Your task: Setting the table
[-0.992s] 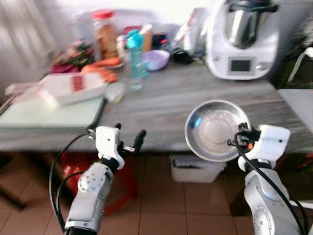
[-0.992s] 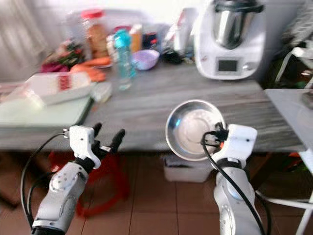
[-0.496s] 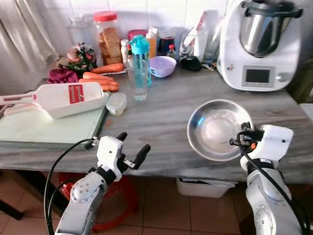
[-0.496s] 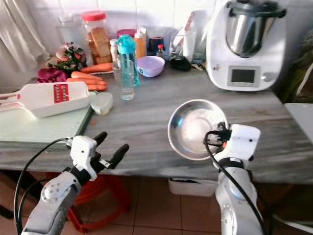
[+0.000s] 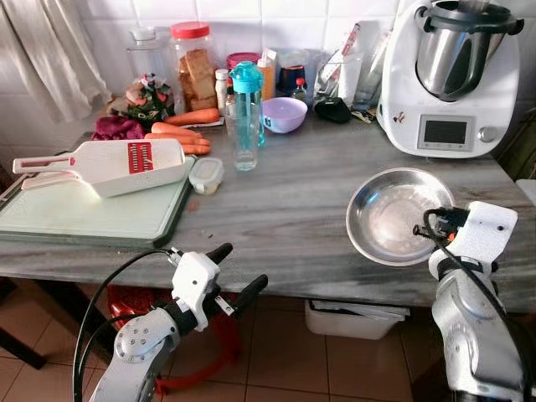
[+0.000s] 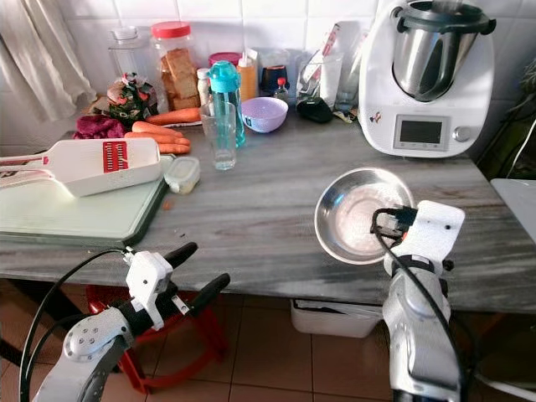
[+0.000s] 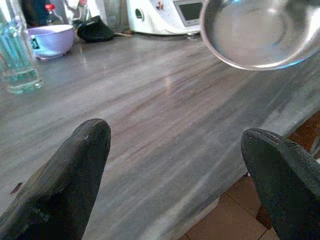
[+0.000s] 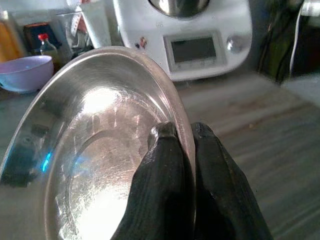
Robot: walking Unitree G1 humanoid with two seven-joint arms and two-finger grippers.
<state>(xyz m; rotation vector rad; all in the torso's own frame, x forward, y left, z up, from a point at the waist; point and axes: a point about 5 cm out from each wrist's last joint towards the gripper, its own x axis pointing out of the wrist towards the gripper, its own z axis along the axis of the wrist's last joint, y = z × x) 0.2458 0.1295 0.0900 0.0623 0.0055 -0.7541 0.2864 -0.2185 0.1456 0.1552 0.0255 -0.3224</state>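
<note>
A shiny steel bowl hangs tilted over the right part of the grey marble table. My right gripper is shut on its right rim; in the right wrist view the two black fingers pinch the rim of the steel bowl. My left gripper stands open at the table's front edge, nothing between its fingers. From the left wrist view the open fingers frame the tabletop, with the steel bowl beyond.
A green cutting board with a white slicer lies at the left. Behind stand a teal bottle, a lilac bowl, carrots, jars and a large white cooking machine. A white bin sits under the table.
The camera has come closer to the table and the blur has gone. My right gripper carries the bowl a little further over the tabletop. The left gripper stays open.
</note>
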